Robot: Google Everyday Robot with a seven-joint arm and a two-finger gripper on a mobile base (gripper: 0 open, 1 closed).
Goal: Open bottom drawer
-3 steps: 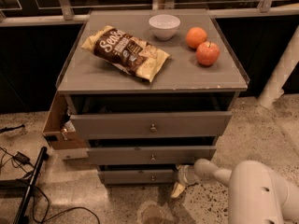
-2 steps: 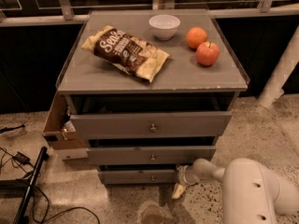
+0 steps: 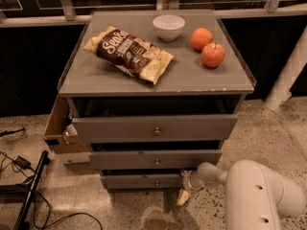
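Grey cabinet top [image 3: 192, 83]: chip bag [image 3: 129, 54], bowl [image 3: 168, 27] at back edge, orange [image 3: 201, 38], apple [image 3: 213, 54]; speckled floor [image 3: 268, 128]; my gripper [image 3: 185, 189] at the bottom drawer [image 3: 141, 181]'s right end, grip not discernible.

You are looking at a dim, warm-toned scene. Light is falling from above, brightening the bench [image 3: 91, 78] top and the pale arm [image 3: 259, 195] at lower right. The bowl [image 3: 169, 27], orange [image 3: 201, 38] and apple [image 3: 213, 54] are casting short shadows onto the grey surface, and the chip bag [image 3: 130, 54] is giving off a faint sheen. The overhanging top is shading the gap beneath it. The tool [image 3: 183, 191] is sitting low in shadow at the right end of the bottom drawer [image 3: 139, 181]. The background behind the bench is reading almost black, and the floor [image 3: 268, 123] is catching a weak glow.
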